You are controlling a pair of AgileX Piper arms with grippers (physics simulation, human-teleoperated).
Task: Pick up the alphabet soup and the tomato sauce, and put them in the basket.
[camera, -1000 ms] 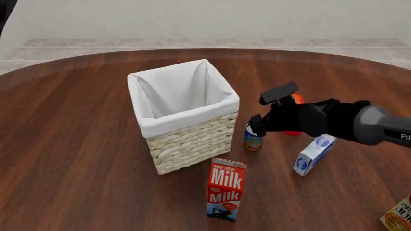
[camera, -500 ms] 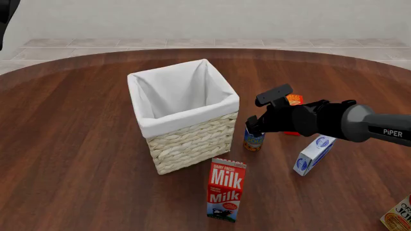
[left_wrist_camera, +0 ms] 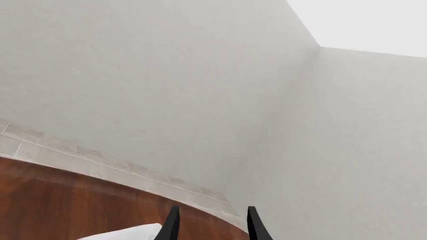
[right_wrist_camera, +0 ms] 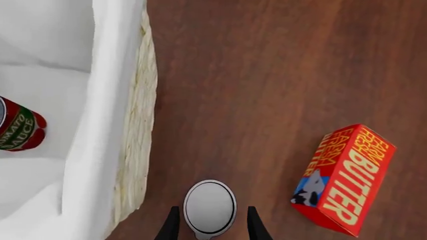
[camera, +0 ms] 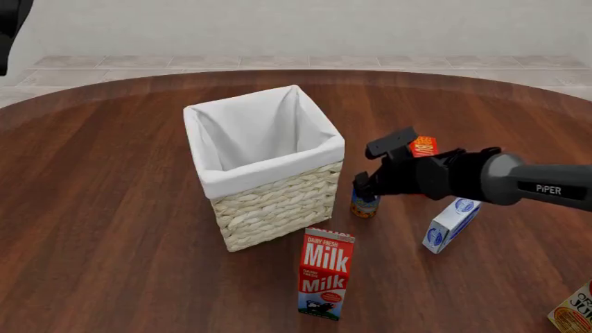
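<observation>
The alphabet soup [camera: 364, 202] stands upright on the table just right of the basket [camera: 277, 201]. In the right wrist view its silvery top [right_wrist_camera: 210, 206] lies between my right gripper's [right_wrist_camera: 212, 229] fingers, which are open with small gaps on both sides. From the front, the right gripper [camera: 364, 186] hangs directly over the can. The tomato sauce [right_wrist_camera: 18, 128] lies inside the basket on the white liner [right_wrist_camera: 100, 125]. My left gripper [left_wrist_camera: 212, 229] is open and empty, raised and aimed at the wall.
A red butter box [camera: 425, 146] [right_wrist_camera: 345, 179] lies behind the right arm. A milk carton [camera: 326, 274] stands in front of the basket, a blue-and-white box [camera: 451, 223] to its right, and an orange carton [camera: 573, 313] at the bottom right corner.
The right gripper has come down and slightly left, closing in on the top of the alphabet soup. The can has not moved.
</observation>
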